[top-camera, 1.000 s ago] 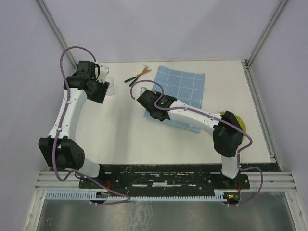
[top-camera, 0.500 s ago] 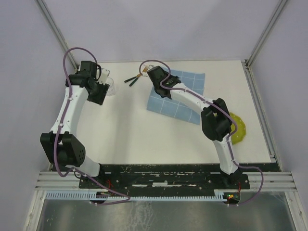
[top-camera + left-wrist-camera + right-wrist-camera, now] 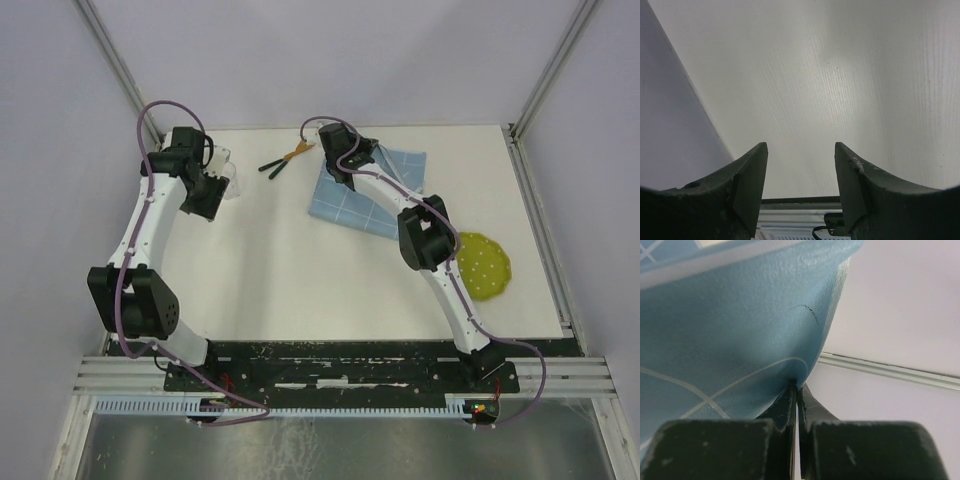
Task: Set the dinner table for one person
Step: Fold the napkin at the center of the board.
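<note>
The off-white dinner table [image 3: 290,280] fills the top view. My right gripper [image 3: 337,152] is at the far edge of the table, shut on an edge of the light-blue gridded cloth [image 3: 365,190]. In the right wrist view the jaws [image 3: 797,390] pinch the cloth [image 3: 730,315], which hangs over them. My left gripper [image 3: 205,195] is open and empty at the far left, beside a clear glass [image 3: 228,176]. In the left wrist view its fingers [image 3: 800,165] frame mostly bare tabletop [image 3: 840,75].
A yellow-green dotted plate [image 3: 482,265] lies at the right. Black-handled cutlery [image 3: 285,160] lies at the back, just left of the cloth. Walls enclose the table on three sides. The black mounting rail [image 3: 340,365] runs along the near edge.
My right arm has swung from the cloth's near corner to the far edge, carrying the pinched cloth with it; the cloth looks shorter. The plate is now uncovered. The left arm barely moved.
</note>
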Available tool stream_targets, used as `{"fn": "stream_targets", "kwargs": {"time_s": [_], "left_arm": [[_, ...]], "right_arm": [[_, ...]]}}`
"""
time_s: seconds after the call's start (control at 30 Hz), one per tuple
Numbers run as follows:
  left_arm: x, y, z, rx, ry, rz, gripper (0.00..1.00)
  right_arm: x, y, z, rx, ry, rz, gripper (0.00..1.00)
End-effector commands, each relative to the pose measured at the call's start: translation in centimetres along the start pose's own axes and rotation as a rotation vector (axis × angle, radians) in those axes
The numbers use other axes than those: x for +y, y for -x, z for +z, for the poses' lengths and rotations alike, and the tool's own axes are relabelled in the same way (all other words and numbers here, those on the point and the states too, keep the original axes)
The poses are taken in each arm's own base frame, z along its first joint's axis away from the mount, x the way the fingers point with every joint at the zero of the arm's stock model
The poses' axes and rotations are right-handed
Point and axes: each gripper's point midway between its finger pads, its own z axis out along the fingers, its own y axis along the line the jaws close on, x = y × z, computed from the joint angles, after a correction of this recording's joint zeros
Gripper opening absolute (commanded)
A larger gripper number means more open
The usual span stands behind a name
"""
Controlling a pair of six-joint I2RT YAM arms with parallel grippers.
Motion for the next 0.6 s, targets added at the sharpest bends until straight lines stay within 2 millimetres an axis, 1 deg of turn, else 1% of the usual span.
{"fn": "stream_targets", "kwargs": {"time_s": [0.0,0.17,0.23,0.3,0.4,0.57], "left_arm": [[0.0,1.0,0.5,-0.010,-0.014,0.006,0.63],[-0.5,1.2,1.6,0.003,-0.039,0.000,0.62],[-0.7,1.3,2.1,0.005,-0.044,-0.003,0.62],[-0.8,1.3,2.6,0.009,-0.050,-0.007,0.61],[-1.0,1.5,2.8,0.002,-0.058,-0.014,0.61],[-0.9,1.7,2.3,-0.014,-0.053,-0.017,0.61]], "right_arm": [[-4.2,0.7,0.7,-0.027,-0.103,0.079,0.01],[-5.2,-0.5,2.0,-0.009,-0.161,0.132,0.01],[-4.1,-1.1,3.1,0.001,-0.168,0.142,0.01],[-3.8,-1.2,3.7,-0.002,-0.188,0.146,0.01],[-3.3,-1.0,4.5,-0.007,-0.217,0.135,0.01],[-2.4,0.6,5.6,-0.050,-0.229,0.123,0.01]]}}
